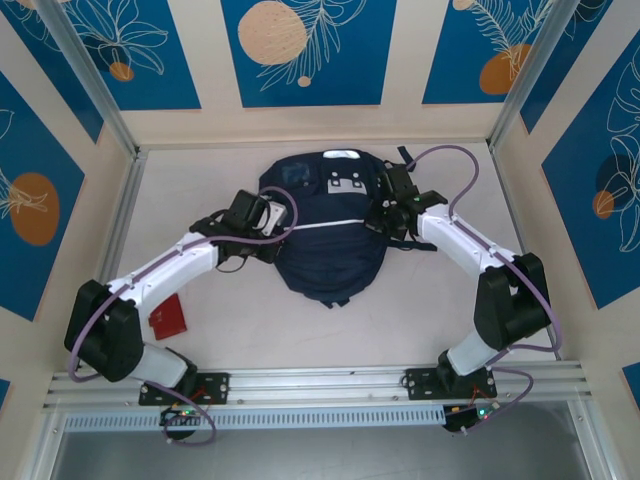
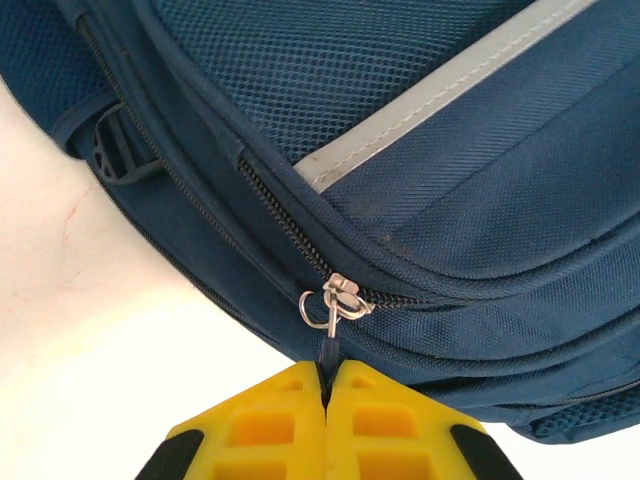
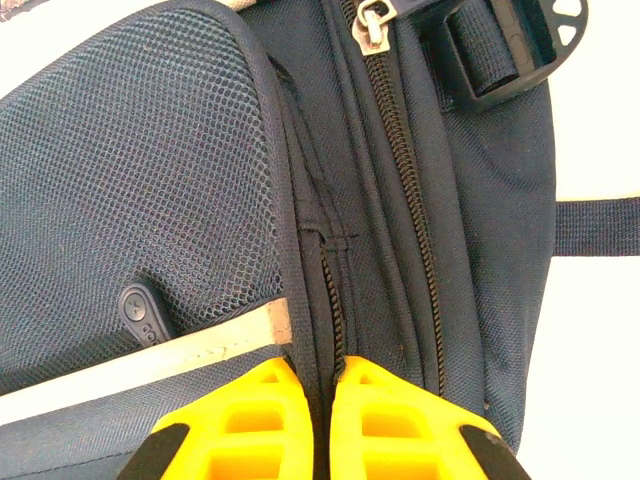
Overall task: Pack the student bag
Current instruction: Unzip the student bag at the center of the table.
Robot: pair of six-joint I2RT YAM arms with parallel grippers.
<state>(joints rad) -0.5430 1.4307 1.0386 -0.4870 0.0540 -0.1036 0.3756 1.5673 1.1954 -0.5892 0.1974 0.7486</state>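
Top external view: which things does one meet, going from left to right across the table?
Red flat item → left gripper → student bag → right gripper.

The student bag [image 1: 320, 240] blocks the bench [image 1: 400, 330] centre. Bare surface lies open in front; a flat red object [image 1: 168, 316] sits near-left.

Navy student bag [image 1: 320, 255], white stripe [image 1: 335, 224]
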